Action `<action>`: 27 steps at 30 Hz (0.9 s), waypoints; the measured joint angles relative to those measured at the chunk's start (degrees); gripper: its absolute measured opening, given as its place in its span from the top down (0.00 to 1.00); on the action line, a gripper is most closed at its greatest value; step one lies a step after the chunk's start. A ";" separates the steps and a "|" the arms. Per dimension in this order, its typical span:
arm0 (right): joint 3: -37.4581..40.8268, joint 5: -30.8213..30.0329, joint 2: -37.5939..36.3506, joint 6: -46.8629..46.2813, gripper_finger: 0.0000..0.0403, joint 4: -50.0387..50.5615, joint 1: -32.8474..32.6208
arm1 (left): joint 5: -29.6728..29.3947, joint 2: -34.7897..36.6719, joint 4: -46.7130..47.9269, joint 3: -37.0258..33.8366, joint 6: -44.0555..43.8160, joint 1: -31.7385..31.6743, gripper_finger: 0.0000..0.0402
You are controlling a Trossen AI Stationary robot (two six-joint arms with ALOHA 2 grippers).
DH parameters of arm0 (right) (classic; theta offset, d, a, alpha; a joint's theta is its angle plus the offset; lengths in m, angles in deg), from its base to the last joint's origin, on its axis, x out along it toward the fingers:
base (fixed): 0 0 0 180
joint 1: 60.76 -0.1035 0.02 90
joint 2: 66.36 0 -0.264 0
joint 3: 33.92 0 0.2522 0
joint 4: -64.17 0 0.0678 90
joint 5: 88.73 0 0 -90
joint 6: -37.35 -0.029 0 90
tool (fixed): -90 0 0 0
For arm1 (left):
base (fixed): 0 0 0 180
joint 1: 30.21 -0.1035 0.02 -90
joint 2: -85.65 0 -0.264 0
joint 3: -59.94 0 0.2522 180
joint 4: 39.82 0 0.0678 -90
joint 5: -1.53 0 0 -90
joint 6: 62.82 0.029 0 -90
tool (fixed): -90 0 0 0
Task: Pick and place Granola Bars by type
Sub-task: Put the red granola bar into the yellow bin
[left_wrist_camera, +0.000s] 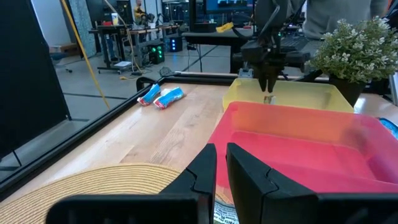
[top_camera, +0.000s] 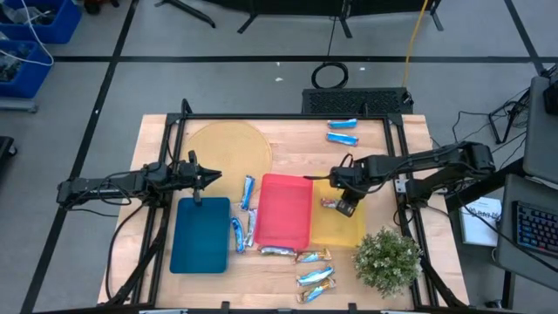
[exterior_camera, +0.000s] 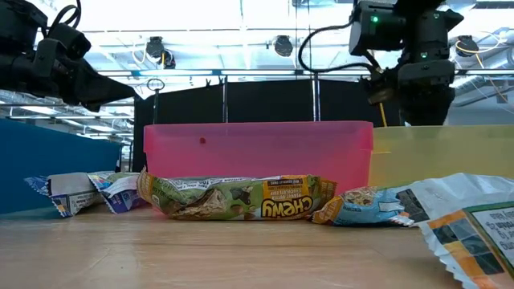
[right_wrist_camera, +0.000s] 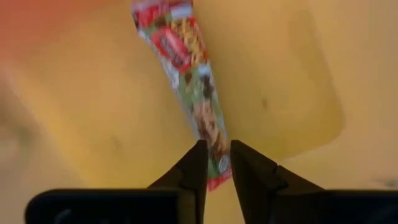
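Right wrist view: right gripper [right_wrist_camera: 216,163] opens above a granola bar [right_wrist_camera: 188,71] in the yellow tray [right_wrist_camera: 292,74].
Left gripper [left_wrist_camera: 221,165] waits, fingers nearly closed, empty.

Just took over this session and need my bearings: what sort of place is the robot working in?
Most likely a robotics lab or workshop, not a home or shop. The wooden table sits inside a dark metal frame on a grey taped floor, with cables and a keyboard alongside, and equipment benches fill the room behind.

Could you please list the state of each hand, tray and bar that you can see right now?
Right hand: opening above a granola bar in the yellow tray.
Left hand: shut, empty, above the round mat.
Red tray: empty.
Blue tray: empty.
Loose bars: lying on the table.
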 joint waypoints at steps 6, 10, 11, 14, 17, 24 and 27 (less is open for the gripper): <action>-1.83 -0.52 -4.23 0.84 0.76 -1.97 1.81 | 0.00 0.00 0.03 0.00 0.00 0.00 0.88; -4.69 -0.94 -8.39 4.33 0.74 -7.59 3.23 | 0.00 0.00 0.05 0.01 0.00 0.00 0.88; -5.19 -2.09 -9.48 5.66 0.74 -10.38 3.64 | 0.00 0.00 0.05 0.02 0.00 0.02 0.88; -6.66 -10.20 -12.12 11.02 0.73 -18.23 5.36 | 0.00 0.00 0.03 0.01 0.06 0.00 0.88; -8.83 -16.46 -12.88 19.57 0.70 -19.33 9.51 | 0.00 0.00 0.03 0.02 1.35 0.02 0.88; -14.64 -11.74 -6.87 25.93 0.62 -12.10 29.15 | 0.01 0.00 -0.02 0.02 2.38 0.00 0.88; -17.96 -9.36 -2.34 28.81 0.58 -7.39 36.77 | 0.02 0.00 -0.04 0.02 2.31 0.00 0.88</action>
